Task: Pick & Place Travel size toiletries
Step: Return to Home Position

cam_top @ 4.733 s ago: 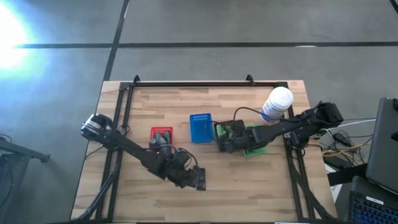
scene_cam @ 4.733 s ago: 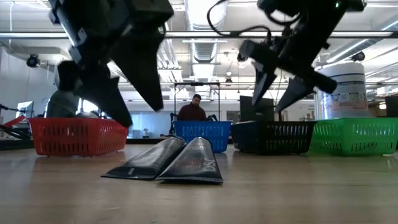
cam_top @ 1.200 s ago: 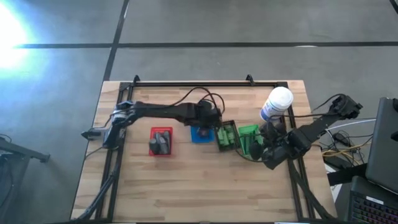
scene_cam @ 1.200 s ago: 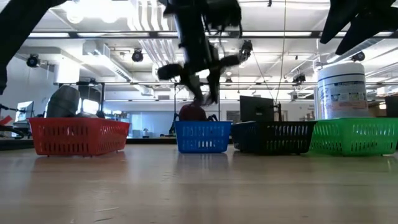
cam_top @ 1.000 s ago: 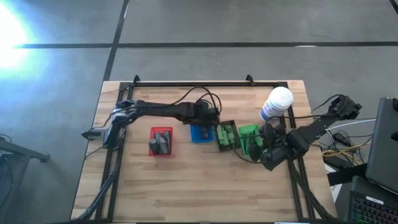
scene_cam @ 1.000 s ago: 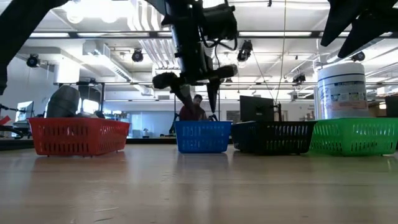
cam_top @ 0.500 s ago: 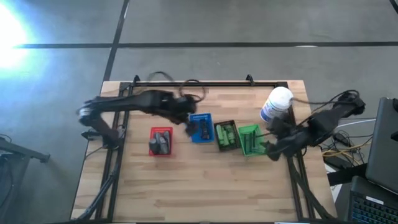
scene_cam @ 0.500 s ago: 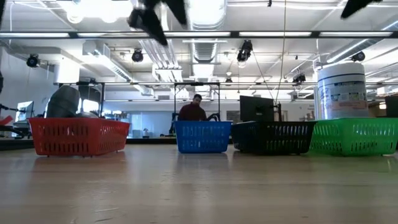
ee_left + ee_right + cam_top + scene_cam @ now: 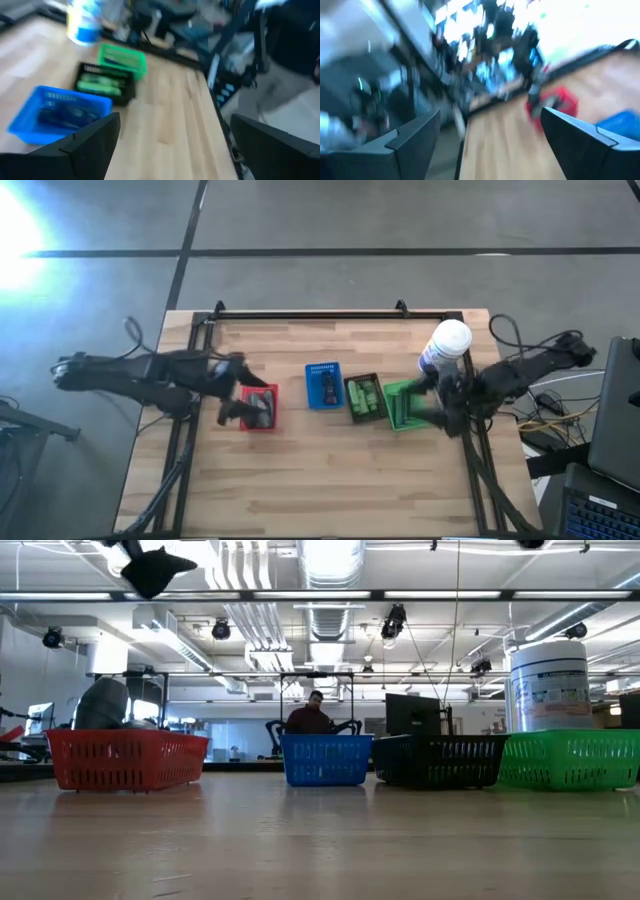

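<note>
Both arms have swung back from the blue basket (image 9: 322, 367) and green basket (image 9: 398, 386), left gripper (image 9: 175, 120) and right gripper (image 9: 490, 113) spread and empty; the toiletries (image 9: 364, 397) all sit in baskets, so sorting looks finished.

- No text, brand or number is reading clearly in any view.
- The white canister (image 9: 547, 685), standing behind the green basket (image 9: 570, 760) on the counter (image 9: 320, 840), is carrying a blue label (image 9: 546, 702) with rows of print, but the lettering is showing too small to make out.
</note>
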